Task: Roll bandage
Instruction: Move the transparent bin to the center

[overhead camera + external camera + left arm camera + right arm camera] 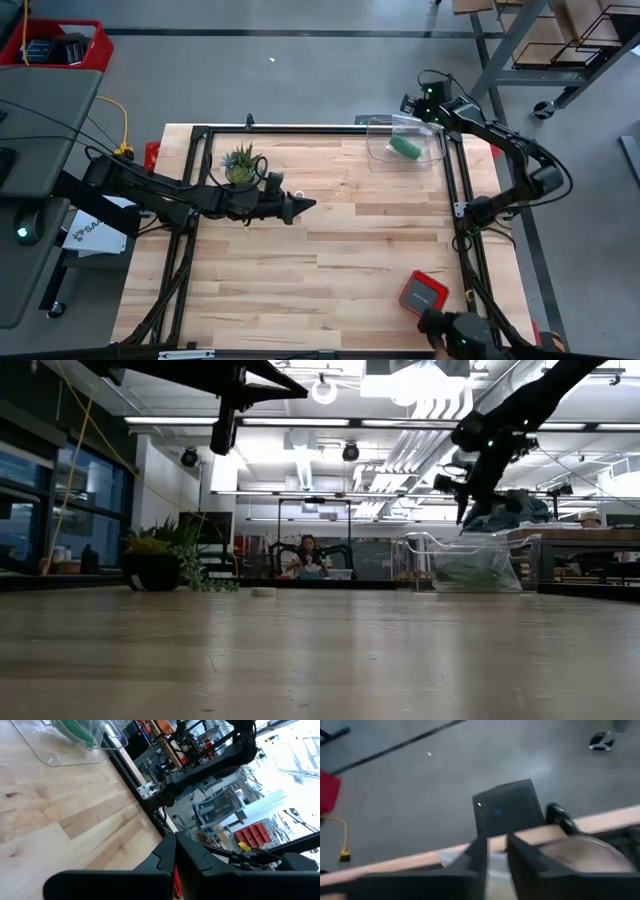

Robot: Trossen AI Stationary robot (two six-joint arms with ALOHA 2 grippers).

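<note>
The green bandage [405,147] is a small roll lying inside a clear plastic box [430,150] at the table's far right. It also shows in the left wrist view [75,731]. My right gripper [408,106] hangs above the box's far edge, clear of it in the low view [462,500]. Its fingers [476,857] stand a narrow gap apart and hold nothing. My left gripper [303,207] is shut and empty above the table's middle, pointing toward the right edge, high over the table in the low view [224,430].
A small potted plant [240,165] stands at the far left, close to my left arm. A small white ring [263,591] lies on the table near the middle. A red and dark flat object [423,292] lies at the near right. Black frame rails [455,200] run along the table's edges.
</note>
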